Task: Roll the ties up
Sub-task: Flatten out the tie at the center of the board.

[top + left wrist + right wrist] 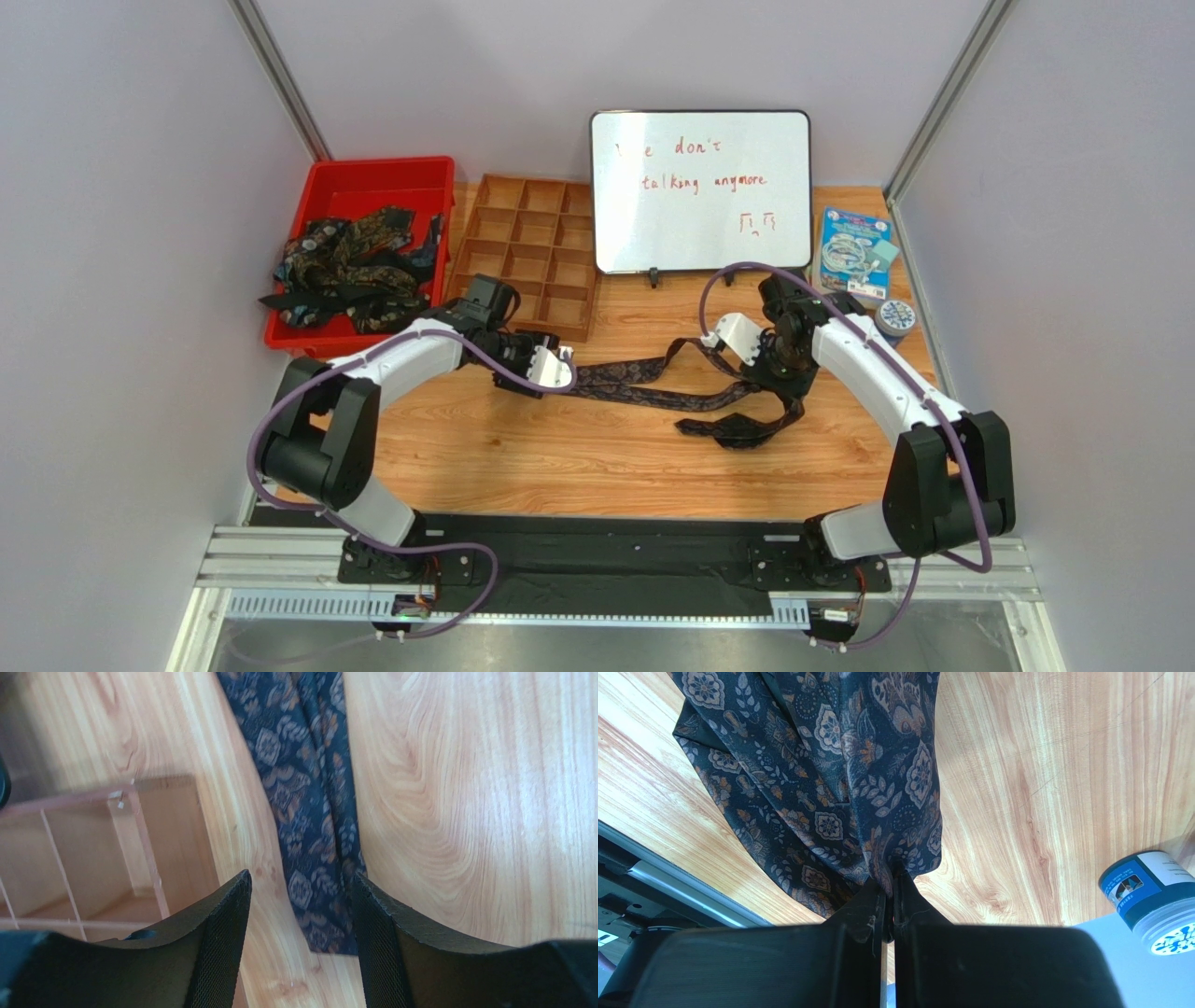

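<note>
Dark paisley fabric necktie (638,375) is lying across the wooden bench (561,469). The right gripper (891,875) is clamping its bunched end as an anchor, while the left gripper (300,882) is straddling the tip, jaws parted, probably to start rolling.

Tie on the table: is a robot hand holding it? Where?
The right gripper pinches the tie by a fold in its wide part; the left gripper is open over the narrow end.

Dark paisley tie (638,374) sprawls across wooden table (561,469).
</note>
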Robot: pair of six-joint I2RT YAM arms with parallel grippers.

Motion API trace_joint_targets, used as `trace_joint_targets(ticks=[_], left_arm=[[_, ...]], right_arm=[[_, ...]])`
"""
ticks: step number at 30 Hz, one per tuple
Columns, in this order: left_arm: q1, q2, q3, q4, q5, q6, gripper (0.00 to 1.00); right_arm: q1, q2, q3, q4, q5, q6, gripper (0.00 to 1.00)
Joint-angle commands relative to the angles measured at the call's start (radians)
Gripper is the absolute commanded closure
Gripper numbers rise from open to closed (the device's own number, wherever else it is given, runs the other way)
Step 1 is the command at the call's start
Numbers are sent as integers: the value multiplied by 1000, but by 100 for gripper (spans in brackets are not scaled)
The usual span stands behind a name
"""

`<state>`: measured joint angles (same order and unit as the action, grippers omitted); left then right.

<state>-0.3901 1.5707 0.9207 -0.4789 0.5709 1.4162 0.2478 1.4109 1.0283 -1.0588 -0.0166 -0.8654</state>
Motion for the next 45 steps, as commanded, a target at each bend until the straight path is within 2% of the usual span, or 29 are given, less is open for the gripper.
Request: trace_joint_targets(ticks=[1, 8, 16, 17, 19, 20, 23, 25, 29, 32, 34, 36, 38, 41, 45], left_arm=[[-42, 25, -2, 36, 20, 56, 39], [-72, 69, -31, 115, -43, 4, 45], [-102, 74, -28, 94, -123, 0, 51], [-110, 86, -25, 97, -134, -13, 60], [-112, 104, 10, 99, -172, -54, 70], [-112, 124, 29, 99, -184, -124, 82], [-110, 140, 130, 22, -246, -264, 100], [-107, 97, 203, -64, -243, -298, 100], [-101, -58, 262, -304, -131, -391, 100], [-104, -185, 254, -461, -76, -433, 100], [-102, -275, 224, -542, -60, -454, 100], [-102, -331, 189, -691, -22, -433, 100], [-104, -396, 152, -805, 1, -413, 100], [-101, -371, 132, -888, -11, -369, 100], [-67, -120, 196, -926, -19, -373, 100]], right_arm=[[1, -10, 46, -6, 6, -21, 100], [-7, -1, 61, 3, 15, -17, 100], [-25, 2, 84, 23, 10, -12, 100], [-25, 2, 87, 25, 9, -14, 100], [-27, 3, 92, 29, 6, -17, 100], [-27, 2, 93, 29, 7, -20, 100], [-45, -10, 107, 31, 9, -41, 100], [-76, -23, 121, 19, 10, -75, 100], [-143, -104, 138, -94, -25, -155, 100], [-189, -199, 75, -203, -48, -234, 100], [-209, -327, 5, -288, -43, -323, 100], [-220, -459, -34, -404, -45, -409, 100], [-220, -529, -91, -461, -51, -568, 100], [-199, -552, -199, -475, -68, -774, 99], [-136, -329, -240, -310, -58, -749, 96]])
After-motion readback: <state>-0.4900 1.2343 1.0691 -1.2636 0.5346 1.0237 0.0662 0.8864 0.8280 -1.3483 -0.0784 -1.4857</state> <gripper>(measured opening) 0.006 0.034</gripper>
